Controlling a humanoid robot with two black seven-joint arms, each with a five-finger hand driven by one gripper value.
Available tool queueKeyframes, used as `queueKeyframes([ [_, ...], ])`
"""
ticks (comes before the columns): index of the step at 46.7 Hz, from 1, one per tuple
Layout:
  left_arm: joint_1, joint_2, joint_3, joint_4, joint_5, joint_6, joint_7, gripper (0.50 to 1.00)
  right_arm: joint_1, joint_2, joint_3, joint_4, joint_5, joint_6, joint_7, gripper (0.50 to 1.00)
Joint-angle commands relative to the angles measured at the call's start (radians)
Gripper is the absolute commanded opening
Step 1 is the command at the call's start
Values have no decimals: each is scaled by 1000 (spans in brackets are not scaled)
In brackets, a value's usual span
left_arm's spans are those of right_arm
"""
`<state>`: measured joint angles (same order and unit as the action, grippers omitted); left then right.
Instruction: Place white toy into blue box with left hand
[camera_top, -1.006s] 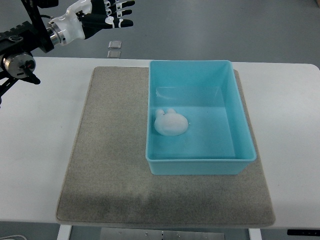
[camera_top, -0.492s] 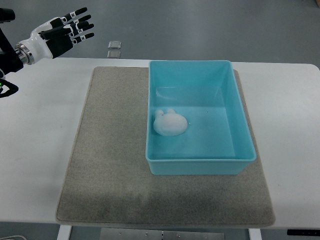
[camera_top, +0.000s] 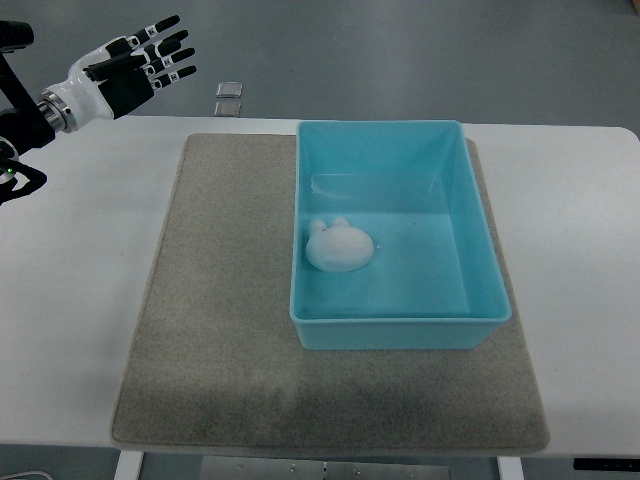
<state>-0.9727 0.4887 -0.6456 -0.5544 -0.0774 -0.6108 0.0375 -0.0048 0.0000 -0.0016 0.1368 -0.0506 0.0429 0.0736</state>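
Note:
The white toy (camera_top: 340, 247), a small rabbit-like figure, lies inside the blue box (camera_top: 480, 250) against its left wall. The box stands on a grey mat (camera_top: 225, 300) in the middle of the table. My left hand (camera_top: 140, 65) hovers at the far upper left, well away from the box, with its fingers spread and nothing in them. The right arm does not show.
The white table (camera_top: 70, 280) extends bare on both sides of the mat. Two small grey squares (camera_top: 229, 97) lie on the floor beyond the table's far edge.
The left hand drew back to the left, away from the box, over the last second, then held almost still. The toy and box have not moved.

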Motion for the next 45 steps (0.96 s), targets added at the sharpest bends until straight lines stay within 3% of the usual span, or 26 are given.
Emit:
queueKeyframes([
  [1, 2, -1, -20, -2, -2, 0, -1, 1000, 0, 0, 0, 0, 0, 0, 0, 936],
  [45, 32, -58, -49, -6, -71, 0, -7, 1000, 2, 0, 0, 15, 0, 12, 2, 936],
])
